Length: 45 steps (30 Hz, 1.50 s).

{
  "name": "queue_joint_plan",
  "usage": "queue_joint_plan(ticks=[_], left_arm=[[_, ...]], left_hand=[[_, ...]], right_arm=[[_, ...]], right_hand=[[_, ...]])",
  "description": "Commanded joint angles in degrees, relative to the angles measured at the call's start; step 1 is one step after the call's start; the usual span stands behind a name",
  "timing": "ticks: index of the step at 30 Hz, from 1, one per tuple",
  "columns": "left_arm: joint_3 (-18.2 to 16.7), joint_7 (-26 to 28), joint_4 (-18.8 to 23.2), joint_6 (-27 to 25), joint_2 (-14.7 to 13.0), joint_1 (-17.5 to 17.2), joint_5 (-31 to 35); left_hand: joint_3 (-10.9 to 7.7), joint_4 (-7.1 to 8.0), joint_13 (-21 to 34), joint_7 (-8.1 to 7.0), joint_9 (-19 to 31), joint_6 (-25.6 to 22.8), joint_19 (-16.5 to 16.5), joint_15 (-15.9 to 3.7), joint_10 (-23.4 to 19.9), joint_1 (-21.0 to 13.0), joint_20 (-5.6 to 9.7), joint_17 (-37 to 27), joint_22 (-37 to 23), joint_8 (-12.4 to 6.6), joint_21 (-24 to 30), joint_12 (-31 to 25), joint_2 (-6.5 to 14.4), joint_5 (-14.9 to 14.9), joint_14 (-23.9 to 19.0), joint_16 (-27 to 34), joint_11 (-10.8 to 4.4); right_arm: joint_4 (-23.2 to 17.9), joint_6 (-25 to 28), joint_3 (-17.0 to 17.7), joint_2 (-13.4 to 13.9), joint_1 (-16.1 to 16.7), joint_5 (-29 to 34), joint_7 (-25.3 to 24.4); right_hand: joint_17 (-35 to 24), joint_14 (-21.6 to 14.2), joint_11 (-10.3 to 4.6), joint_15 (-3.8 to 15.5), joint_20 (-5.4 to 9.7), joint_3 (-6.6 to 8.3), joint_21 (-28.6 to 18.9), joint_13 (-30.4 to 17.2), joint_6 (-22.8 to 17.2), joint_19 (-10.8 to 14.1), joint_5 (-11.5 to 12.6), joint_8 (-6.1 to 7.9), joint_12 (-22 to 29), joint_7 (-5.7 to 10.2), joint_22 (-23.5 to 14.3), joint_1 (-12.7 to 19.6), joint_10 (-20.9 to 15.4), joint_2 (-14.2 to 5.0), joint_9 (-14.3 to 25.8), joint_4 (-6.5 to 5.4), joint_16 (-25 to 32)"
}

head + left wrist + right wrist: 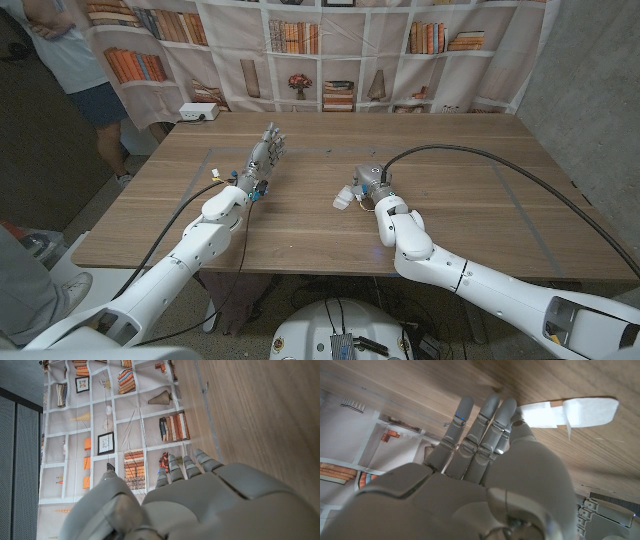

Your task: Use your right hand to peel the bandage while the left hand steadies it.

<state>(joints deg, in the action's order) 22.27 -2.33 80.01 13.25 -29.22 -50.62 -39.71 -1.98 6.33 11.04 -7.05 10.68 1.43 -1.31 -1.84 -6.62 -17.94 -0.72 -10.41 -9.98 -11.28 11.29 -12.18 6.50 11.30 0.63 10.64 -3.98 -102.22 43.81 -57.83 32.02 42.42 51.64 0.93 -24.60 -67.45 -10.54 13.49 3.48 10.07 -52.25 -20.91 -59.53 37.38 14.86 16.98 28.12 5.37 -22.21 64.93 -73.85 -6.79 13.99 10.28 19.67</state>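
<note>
One bandage [345, 197], two hands, one table [480, 200], two people [75, 50].

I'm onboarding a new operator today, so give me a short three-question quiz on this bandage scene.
1. True or false: the left hand is pressing on the bandage.
2. Which hand is at the bandage? A) left B) right C) both
3. Fill in: the bandage lies on the wooden ____.

Key:
1. False; the left hand is apart from it, holding nothing.
2. B; the right hand has its fingers at the bandage's end.
3. table.
</note>
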Motion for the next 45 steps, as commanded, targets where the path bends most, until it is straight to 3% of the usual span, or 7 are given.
queue_joint_plan(ticks=[1, 9, 21, 32, 39, 45], left_arm=[[0.36, 0.06, 0.42, -0.18, 0.19, -0.08, 0.24], [0.42, 0.30, 0.92, -0.13, 0.16, -0.28, 0.39], [0.56, 0.45, 1.47, -0.29, 0.10, -0.36, 0.53], [0.66, -0.27, 1.92, -0.06, -0.12, -0.69, 0.36], [0.89, -0.97, 2.83, -0.21, -0.46, -0.82, 0.28], [1.37, -1.92, 2.91, -0.13, -0.19, -0.43, 0.18]], left_hand=[[0.37, 0.28, 0.16, -0.11, 0.12, -0.41, 0.46, -0.89, -0.71, 0.31, -0.06, -0.17, -0.28, -0.12, 0.11, -0.20, 0.10, 0.16, 0.01, 0.16, 0.07], [0.42, 0.32, 0.16, -0.08, 0.12, -0.52, 0.47, -0.90, -0.88, 0.38, -0.02, -0.17, -0.29, -0.15, 0.11, -0.25, 0.10, 0.16, -0.02, 0.17, 0.08], [0.47, 0.37, 0.17, -0.07, 0.11, -0.57, 0.48, -0.95, -1.04, 0.47, -0.07, -0.18, -0.29, -0.14, 0.11, -0.29, 0.13, 0.18, -0.07, 0.18, 0.12], [0.53, 0.43, 0.17, -0.04, 0.11, -0.62, 0.48, -0.93, -0.98, 0.57, -0.05, -0.18, -0.29, -0.13, 0.11, -0.23, 0.16, 0.18, -0.05, 0.17, 0.14], [0.56, 0.44, 0.17, -0.04, 0.11, -0.91, 0.49, -0.93, -0.97, 0.60, -0.07, -0.18, -0.29, -0.23, 0.12, -0.21, 0.18, 0.19, -0.11, 0.18, 0.11], [0.58, 0.45, 0.17, 0.06, 0.11, -1.13, 0.48, -0.99, -0.96, 0.62, -0.07, -0.18, -0.29, -0.29, 0.12, -0.19, 0.19, 0.19, -0.02, 0.14, 0.22]], right_arm=[[-1.18, -2.14, 2.35, 0.87, 2.18, -3.32, -4.48], [-2.23, -2.47, 3.82, 1.12, 3.45, -4.83, -7.40], [-6.01, 2.35, 8.07, 0.11, 4.72, -9.29, -9.04], [-8.27, 7.61, 10.52, 1.00, 2.34, -12.05, -9.75], [-10.69, 9.44, 14.43, 1.19, 2.02, -17.43, -11.03], [-12.51, 9.25, 18.32, 0.57, 2.79, -21.77, -15.58]], right_hand=[[-0.34, -0.61, -0.05, 0.29, 4.14, 0.57, -0.82, -0.49, -0.66, -0.27, 0.77, 0.64, 0.62, 0.07, -0.24, 0.94, -0.68, 0.25, 0.48, 0.02, 0.08], [-0.78, -1.06, -0.12, 0.26, 4.30, 0.93, -2.10, -1.41, -0.82, -0.64, 1.85, 1.23, 1.02, 0.31, -0.48, 1.42, -0.95, 0.52, 1.41, -0.44, 0.01], [-1.23, -1.29, -0.30, 0.31, 5.15, 1.03, -3.42, -2.27, -0.67, -0.70, 2.55, 1.70, 1.15, 0.46, -0.70, 1.53, -0.68, 0.91, 2.31, -0.72, -0.09], [-1.62, -1.66, -0.12, 0.30, 5.25, 1.16, -4.49, -2.89, -0.68, -0.81, 3.08, 2.09, 1.27, 0.28, -0.83, 1.64, -0.65, 1.10, 2.98, -0.85, -0.09], [-1.81, -1.71, -0.06, 0.28, 5.29, 1.26, -5.10, -3.25, -0.60, -1.04, 3.44, 2.28, 1.38, 0.14, -0.89, 1.77, -0.77, 1.28, 3.39, -0.84, -0.19], [-1.94, -1.71, 0.02, 0.27, 5.25, 1.35, -5.52, -3.52, -0.48, -1.24, 3.70, 2.39, 1.43, 0.06, -0.92, 1.84, -0.78, 1.36, 3.68, -0.85, -0.29]])
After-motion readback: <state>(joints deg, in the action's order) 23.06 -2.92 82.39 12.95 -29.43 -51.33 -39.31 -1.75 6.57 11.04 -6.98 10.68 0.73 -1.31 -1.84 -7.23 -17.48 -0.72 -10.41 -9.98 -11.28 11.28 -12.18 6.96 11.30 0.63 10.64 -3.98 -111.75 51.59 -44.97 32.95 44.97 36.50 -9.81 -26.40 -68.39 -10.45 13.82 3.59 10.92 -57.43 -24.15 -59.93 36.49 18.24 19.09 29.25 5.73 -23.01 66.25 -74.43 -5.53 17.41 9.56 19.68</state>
